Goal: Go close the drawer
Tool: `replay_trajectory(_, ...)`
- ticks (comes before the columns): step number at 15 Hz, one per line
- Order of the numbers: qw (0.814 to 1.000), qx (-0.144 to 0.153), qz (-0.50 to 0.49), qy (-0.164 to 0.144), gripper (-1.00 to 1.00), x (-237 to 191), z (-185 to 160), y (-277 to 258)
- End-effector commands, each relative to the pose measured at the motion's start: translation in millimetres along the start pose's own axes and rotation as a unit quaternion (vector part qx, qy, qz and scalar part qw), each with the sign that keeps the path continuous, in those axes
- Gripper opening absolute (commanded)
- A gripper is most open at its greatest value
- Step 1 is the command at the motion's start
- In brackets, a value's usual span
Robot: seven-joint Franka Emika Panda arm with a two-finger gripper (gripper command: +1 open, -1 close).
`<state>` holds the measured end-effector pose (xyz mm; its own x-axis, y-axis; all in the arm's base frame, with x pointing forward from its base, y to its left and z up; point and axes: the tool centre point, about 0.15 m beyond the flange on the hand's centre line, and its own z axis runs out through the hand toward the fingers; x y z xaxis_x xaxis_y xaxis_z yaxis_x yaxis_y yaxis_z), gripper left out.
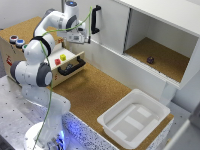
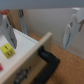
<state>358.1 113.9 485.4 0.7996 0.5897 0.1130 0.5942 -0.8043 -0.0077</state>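
Note:
The drawer (image 1: 70, 64) is a light wooden box front with a black bar handle (image 1: 71, 66), and holds a red block (image 1: 57, 61) and a yellow block (image 1: 63, 57). My gripper (image 1: 85, 39) hangs above the drawer's far end, close to the white cabinet door. In the wrist view the gripper (image 2: 39, 40) is open, its two fingers (image 2: 72, 27) spread wide with nothing between them. Below them lie the drawer's wooden top edge (image 2: 40, 44) and its handle (image 2: 48, 59). I cannot tell how far the drawer is pulled out.
A white cabinet door (image 1: 107, 22) with a black vertical handle (image 1: 96, 19) stands open right behind the gripper. A small dark object (image 1: 150, 60) sits in the cabinet compartment. A white plastic tray (image 1: 134, 117) rests on the cork tabletop at the exterior view's lower right.

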Motion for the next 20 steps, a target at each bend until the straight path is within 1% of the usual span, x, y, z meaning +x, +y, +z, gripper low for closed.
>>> replay_trajectory(1, 0.998, 0.001, 0.051, -0.035, 1.00, -49.8, 38.6, 26.1)
replay_trajectory(4, 0.991, 0.005, 0.121, -0.052, 1.00, -56.0, 53.1, 6.9)
replay_trajectory(6, 0.986, 0.008, 0.157, -0.055, 1.00, -54.7, 61.8, -11.3)
replay_trajectory(8, 0.980, 0.001, 0.192, -0.049, 1.00, -50.9, 70.9, -24.5)
replay_trajectory(9, 0.977, 0.009, 0.208, -0.043, 1.00, -49.2, 74.8, -26.8)
replay_trajectory(11, 0.973, 0.006, 0.228, -0.030, 1.00, -43.4, 88.7, -30.3)
replay_trajectory(13, 0.971, 0.025, 0.238, -0.019, 1.00, -38.0, 99.4, -23.7)
replay_trajectory(14, 0.971, 0.022, 0.238, -0.012, 1.00, -35.7, 102.0, -19.5)
replay_trajectory(16, 0.970, 0.033, 0.240, -0.004, 1.00, -34.8, 109.9, -6.8)
replay_trajectory(17, 0.970, 0.057, 0.235, -0.002, 1.00, -36.4, 116.9, -1.6)
replay_trajectory(18, 0.969, 0.071, 0.237, -0.003, 1.00, -39.1, 123.0, 2.4)
replay_trajectory(19, 0.968, 0.083, 0.236, -0.003, 1.00, -40.7, 128.7, 4.7)
replay_trajectory(20, 0.969, 0.083, 0.233, -0.006, 1.00, -40.6, 134.6, 4.8)
